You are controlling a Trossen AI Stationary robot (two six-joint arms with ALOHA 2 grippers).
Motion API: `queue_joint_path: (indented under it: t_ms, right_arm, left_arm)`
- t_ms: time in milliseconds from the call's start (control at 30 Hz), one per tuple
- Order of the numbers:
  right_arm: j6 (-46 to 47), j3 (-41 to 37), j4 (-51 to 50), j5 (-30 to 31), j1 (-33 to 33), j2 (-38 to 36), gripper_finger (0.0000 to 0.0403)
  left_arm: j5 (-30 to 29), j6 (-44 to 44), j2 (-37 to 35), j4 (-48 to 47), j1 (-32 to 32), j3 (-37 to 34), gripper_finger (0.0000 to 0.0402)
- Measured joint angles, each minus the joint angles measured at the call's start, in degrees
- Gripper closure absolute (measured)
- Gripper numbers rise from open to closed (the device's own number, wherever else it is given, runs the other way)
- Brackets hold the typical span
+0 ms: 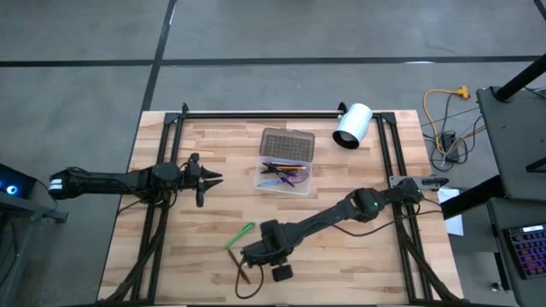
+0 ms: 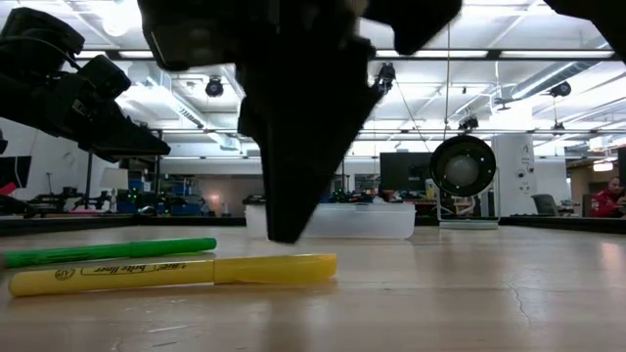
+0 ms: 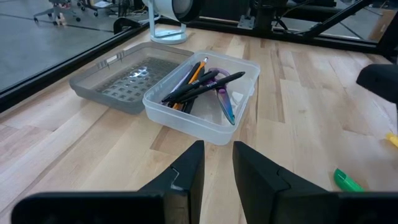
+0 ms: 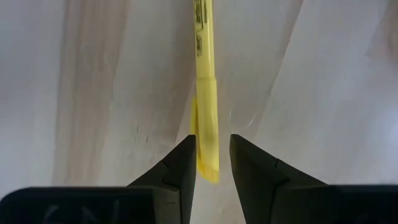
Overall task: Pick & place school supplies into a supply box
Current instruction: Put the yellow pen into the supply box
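A yellow pen lies flat on the wooden table near its front edge, beside a green pen. My right gripper points down just above the yellow pen's near end, open, one finger on each side of it, apart from it in the low view. A brown pencil lies close by. The supply box stands mid-table with several pens and purple scissors inside, its grey lid folded open behind it. My left gripper waits left of the box, open, with nothing between its fingers.
A white cylinder lies at the table's far right corner. Black frame rails run along the far edge and down both sides. Bare wood lies between the box and the pens.
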Motion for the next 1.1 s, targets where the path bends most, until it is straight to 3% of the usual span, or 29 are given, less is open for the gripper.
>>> queue_joint_path:
  t_ms: [233, 700, 1100]
  right_arm:
    - [0.0, -1.8, 1.3, 0.0, 0.2, 0.0, 0.0307]
    - [-0.7, -3.0, 2.2, 0.0, 0.6, 0.0, 0.0248]
    - [-0.7, -4.8, 4.6, -1.7, 0.5, -0.2, 0.0247]
  left_arm:
    - [0.0, 0.0, 0.0, 0.0, 0.0, 0.0, 0.0332]
    - [0.0, 0.0, 0.0, 0.0, 0.0, 0.0, 0.0332]
    - [0.0, 0.0, 0.0, 0.0, 0.0, 0.0, 0.0332]
